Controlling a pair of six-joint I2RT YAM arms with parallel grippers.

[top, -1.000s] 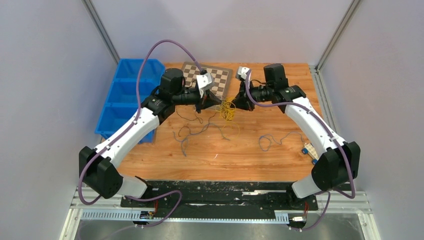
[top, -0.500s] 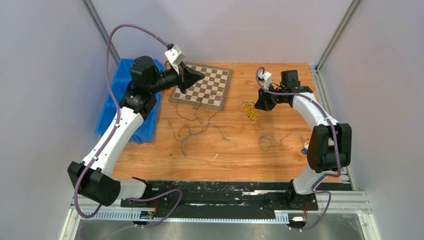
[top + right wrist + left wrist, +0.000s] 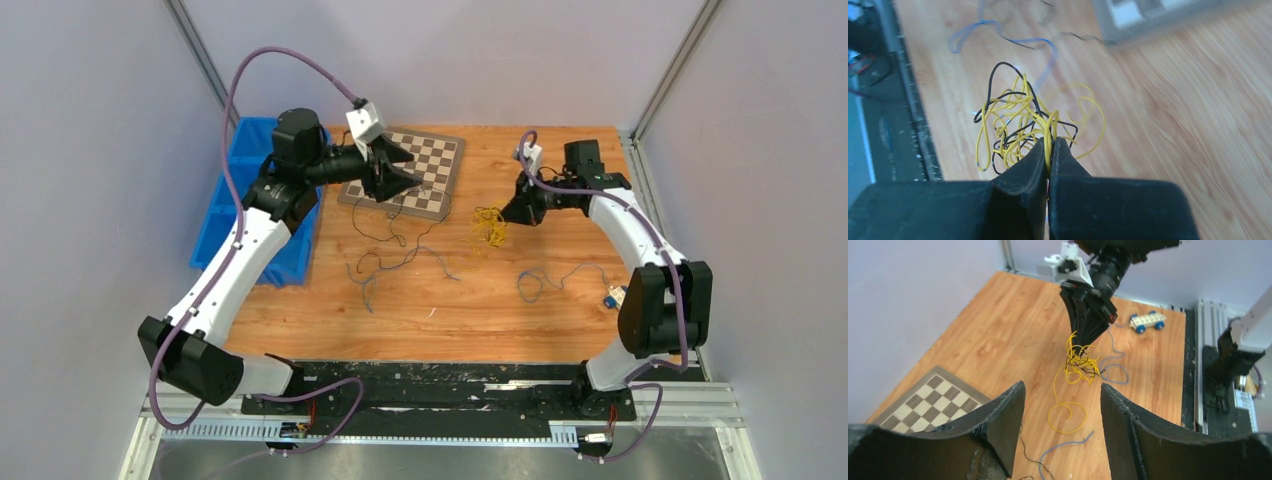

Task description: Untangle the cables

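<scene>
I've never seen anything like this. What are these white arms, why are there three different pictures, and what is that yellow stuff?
Two robot arms are mounted on a metal frame along the edge of a wooden table. One picture looks down from above. The other two come from small cameras on each arm's wrist, so you see its own black fingers. The right gripper is pinched shut on a tangle of yellow and black wires hanging from it. The left gripper is open and empty, near a chessboard. Loose wires, blue bins and a toy car lie around.
</scene>
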